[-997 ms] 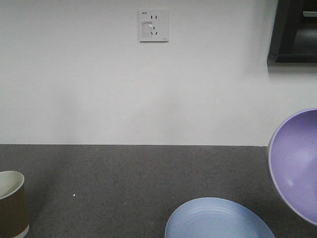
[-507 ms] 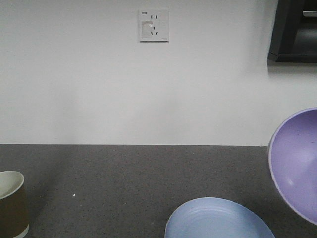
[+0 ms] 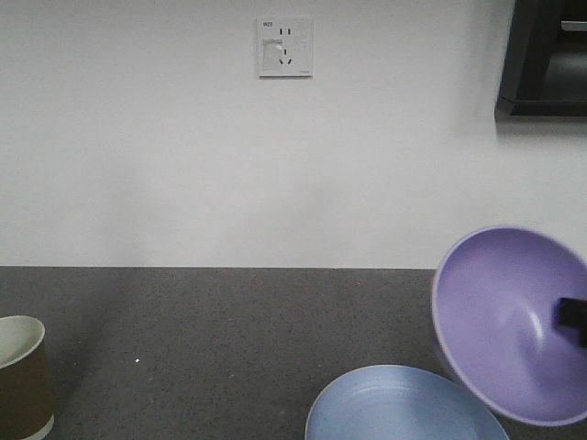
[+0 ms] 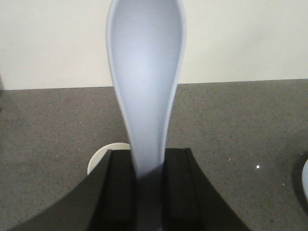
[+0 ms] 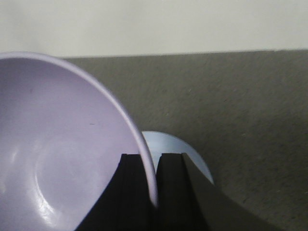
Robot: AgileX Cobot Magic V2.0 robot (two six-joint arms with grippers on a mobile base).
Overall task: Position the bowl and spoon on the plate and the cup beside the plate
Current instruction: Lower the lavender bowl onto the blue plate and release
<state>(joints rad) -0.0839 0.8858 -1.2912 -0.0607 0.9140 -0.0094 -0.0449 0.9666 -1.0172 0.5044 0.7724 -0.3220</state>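
Nothing placed. Right gripper (image 5: 150, 166) pinches bowl (image 3: 509, 325) rim at plate's (image 3: 404, 408) 2 o'clock. Left gripper (image 4: 147, 155) clamps spoon (image 4: 144, 86). Cup (image 3: 20, 376) waits, 9 o'clock.

You face a plain white wall (image 3: 183, 165) with a white socket plate (image 3: 285, 48) set high on it. Well below the socket plate, the wall meets a dark grey speckled countertop (image 3: 211, 339) along a straight, level line. Far right of the socket plate, at about its height, a black unit (image 3: 546, 55) casts a soft shadow beneath itself. The light is even and diffuse.
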